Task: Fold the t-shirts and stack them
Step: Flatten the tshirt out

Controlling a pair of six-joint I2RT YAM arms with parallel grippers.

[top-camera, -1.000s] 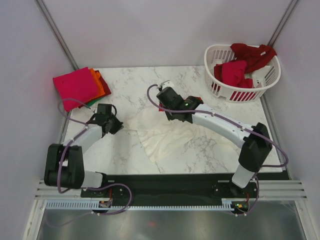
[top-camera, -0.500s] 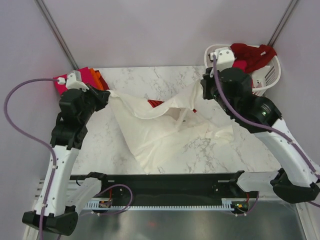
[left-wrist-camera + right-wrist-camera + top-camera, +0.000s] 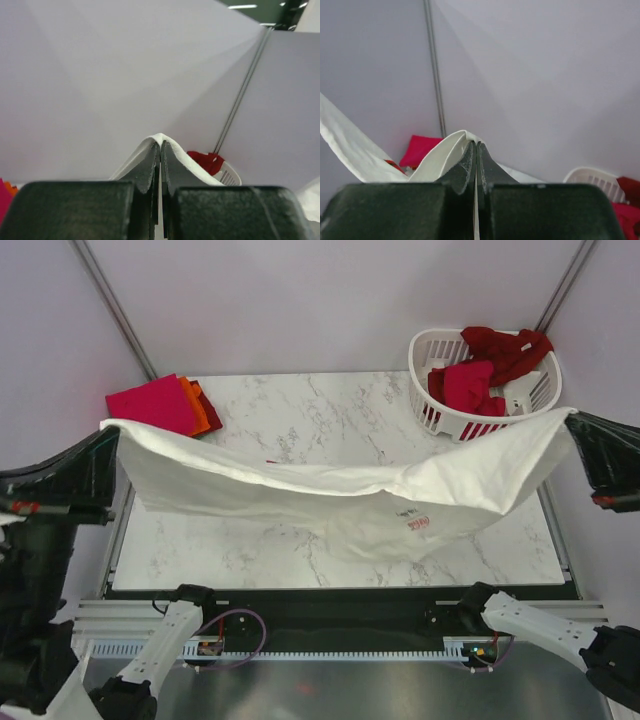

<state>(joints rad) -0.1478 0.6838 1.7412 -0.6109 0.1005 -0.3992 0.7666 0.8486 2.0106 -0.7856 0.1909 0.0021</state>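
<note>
The cream-white t-shirt [image 3: 330, 495] with a small red logo hangs stretched wide above the table, held at both ends. My left gripper [image 3: 112, 430] is shut on its left corner, high at the left; the cloth [image 3: 150, 145] folds over my fingertips in the left wrist view. My right gripper [image 3: 572, 418] is shut on its right corner, high at the right; the cloth [image 3: 445, 150] wraps my fingertips in the right wrist view. A folded stack with the magenta-pink t-shirt [image 3: 150, 405] on top, orange [image 3: 200, 410] and dark red beneath, lies at the far left corner.
A white slatted laundry basket [image 3: 440, 420] stands at the far right corner with crimson and red t-shirts [image 3: 480, 370] in it. The marble table [image 3: 300, 410] has grey walls on three sides. The basket also shows in the left wrist view [image 3: 227, 175].
Both arms have risen and spread far apart. The cream-white t-shirt has gone from loosely draped on the table to pulled out wide in the air.
</note>
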